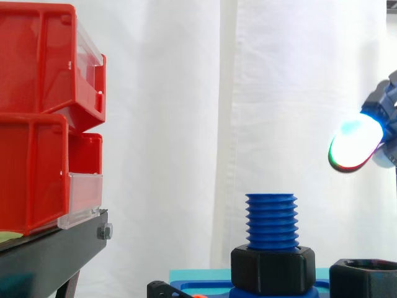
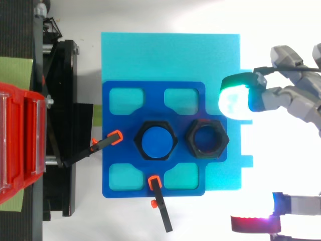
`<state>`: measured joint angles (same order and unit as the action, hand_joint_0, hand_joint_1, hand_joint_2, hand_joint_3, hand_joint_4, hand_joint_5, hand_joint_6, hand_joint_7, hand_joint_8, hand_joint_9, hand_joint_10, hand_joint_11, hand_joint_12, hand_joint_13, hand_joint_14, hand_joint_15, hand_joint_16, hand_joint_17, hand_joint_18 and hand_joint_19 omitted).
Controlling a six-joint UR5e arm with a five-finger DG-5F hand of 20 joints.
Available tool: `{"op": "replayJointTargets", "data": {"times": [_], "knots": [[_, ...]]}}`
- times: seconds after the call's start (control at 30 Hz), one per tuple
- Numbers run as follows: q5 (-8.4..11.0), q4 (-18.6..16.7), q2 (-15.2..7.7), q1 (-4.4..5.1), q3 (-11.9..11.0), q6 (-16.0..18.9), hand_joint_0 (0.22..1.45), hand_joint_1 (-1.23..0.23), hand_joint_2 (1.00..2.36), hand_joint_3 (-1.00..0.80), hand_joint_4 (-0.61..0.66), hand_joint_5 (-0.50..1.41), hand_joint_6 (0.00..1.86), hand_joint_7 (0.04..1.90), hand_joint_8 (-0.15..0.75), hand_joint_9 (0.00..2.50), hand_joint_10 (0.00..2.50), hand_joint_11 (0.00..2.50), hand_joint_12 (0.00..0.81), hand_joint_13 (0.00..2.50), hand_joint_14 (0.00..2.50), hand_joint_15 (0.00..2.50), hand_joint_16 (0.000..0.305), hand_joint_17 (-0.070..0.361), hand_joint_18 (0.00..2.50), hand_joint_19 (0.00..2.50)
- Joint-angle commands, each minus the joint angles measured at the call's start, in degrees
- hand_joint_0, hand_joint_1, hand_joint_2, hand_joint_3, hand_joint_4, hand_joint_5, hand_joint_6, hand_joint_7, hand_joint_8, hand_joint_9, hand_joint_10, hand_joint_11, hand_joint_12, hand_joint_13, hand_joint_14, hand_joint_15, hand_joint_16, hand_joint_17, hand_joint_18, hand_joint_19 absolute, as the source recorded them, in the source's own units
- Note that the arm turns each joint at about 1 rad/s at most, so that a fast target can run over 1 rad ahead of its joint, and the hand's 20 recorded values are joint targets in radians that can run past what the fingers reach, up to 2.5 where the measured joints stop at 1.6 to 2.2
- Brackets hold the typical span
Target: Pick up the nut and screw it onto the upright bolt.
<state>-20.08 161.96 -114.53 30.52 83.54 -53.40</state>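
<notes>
A blue threaded bolt [image 1: 271, 221] stands upright on the dark blue base [image 2: 115, 125], with a black nut [image 1: 273, 269] seated round its foot. From above, the bolt's round top [image 2: 156, 141] sits inside that black hexagon. A second, loose black nut [image 2: 206, 138] lies on the base just right of the bolt, its edge also at the lower right of the side view [image 1: 363, 278]. My hand [image 2: 296, 95] hovers to the right of the base, above and right of the loose nut, fingers spread and holding nothing. One glowing fingertip [image 1: 355, 143] hangs well above the loose nut.
The base rests on a cyan mat [image 2: 170, 55]. Two orange-tipped black clamps [image 2: 108, 142] [image 2: 159, 198] hold the base at its left and lower edges. Red bins [image 1: 43, 118] sit stacked on a black stand [image 1: 56, 251] to the left.
</notes>
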Motion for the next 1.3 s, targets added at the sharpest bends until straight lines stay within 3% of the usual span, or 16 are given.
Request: {"op": "replayJointTargets", "data": {"times": [0.0,0.1,0.43,0.53,0.57,0.97,1.27], "knots": [[0.04,-0.9,-1.5,-0.11,0.2,-0.3,0.41,-0.71,1.00,-0.50,0.22,-0.28,0.50,0.70,0.311,0.11,0.00,0.00,0.438,0.11,0.00,0.00,0.058,0.131,0.00,0.00],[-0.04,-1.6,-2.8,-0.11,0.2,1.1,0.41,-0.75,1.00,-0.50,0.23,-0.27,0.50,0.67,0.321,0.17,0.00,0.00,0.445,0.17,0.00,0.00,0.059,0.133,0.00,0.00],[-0.13,-1.2,-3.0,-0.11,0.3,2.2,0.41,-0.76,1.00,-0.50,0.24,-0.26,0.50,0.66,0.327,0.20,0.00,0.00,0.447,0.20,0.00,0.00,0.059,0.133,0.04,0.00],[-0.04,-1.1,-3.0,-0.11,0.3,2.2,0.42,-0.74,1.00,-0.50,0.23,-0.27,0.50,0.68,0.323,0.17,0.00,0.00,0.445,0.18,0.00,0.00,0.059,0.132,0.01,0.00],[-0.13,-1.2,-3.0,-0.11,0.6,2.2,0.42,-0.68,1.00,-0.50,0.20,-0.30,0.50,0.71,0.290,0.00,0.00,0.00,0.428,0.07,0.00,0.00,0.057,0.128,0.00,0.00],[-0.31,-2.7,-4.0,-0.29,1.2,1.8,0.42,-0.93,1.00,-0.50,0.09,-0.30,0.50,0.60,0.248,0.00,0.00,0.00,0.410,0.00,0.00,0.00,0.057,0.128,0.00,0.00],[-0.40,-2.8,-3.9,-0.47,1.2,1.8,0.42,-0.95,1.00,-0.50,0.07,-0.30,0.50,0.59,0.247,0.00,0.00,0.00,0.411,0.00,0.00,0.00,0.057,0.128,0.00,0.00]]}}
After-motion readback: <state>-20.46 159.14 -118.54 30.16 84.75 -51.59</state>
